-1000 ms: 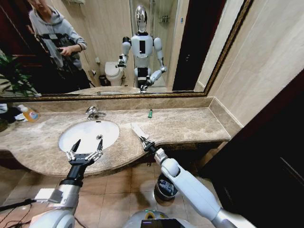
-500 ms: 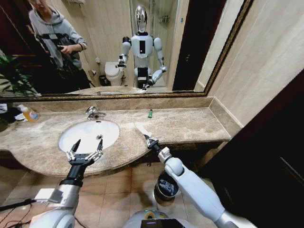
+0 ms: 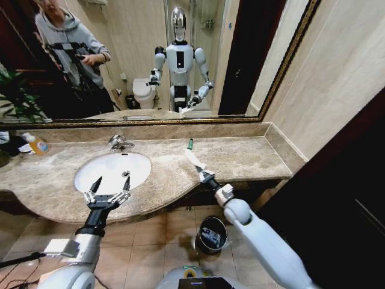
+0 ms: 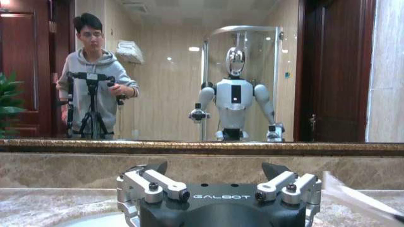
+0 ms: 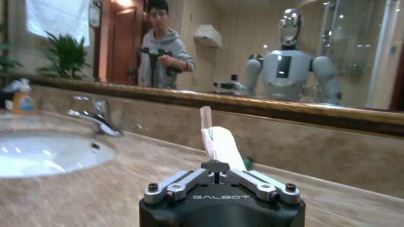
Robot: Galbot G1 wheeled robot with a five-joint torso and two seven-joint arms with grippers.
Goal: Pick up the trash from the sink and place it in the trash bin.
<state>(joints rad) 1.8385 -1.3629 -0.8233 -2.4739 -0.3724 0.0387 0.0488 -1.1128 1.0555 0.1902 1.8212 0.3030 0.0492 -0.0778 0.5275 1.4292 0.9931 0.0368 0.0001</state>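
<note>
Right gripper [image 3: 204,175], its arm stretched up over the counter's [image 3: 240,158] front edge, pinches a long flat white packet [image 3: 194,159] that stands clear above the marbled stone, while the left gripper [image 3: 107,194] hangs spread at the oval sink's [image 3: 111,170] front rim.

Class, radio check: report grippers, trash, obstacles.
Right gripper shut on white packet, lifted above countertop. Left gripper open, over sink. Trash bin below, unobstructed.
</note>
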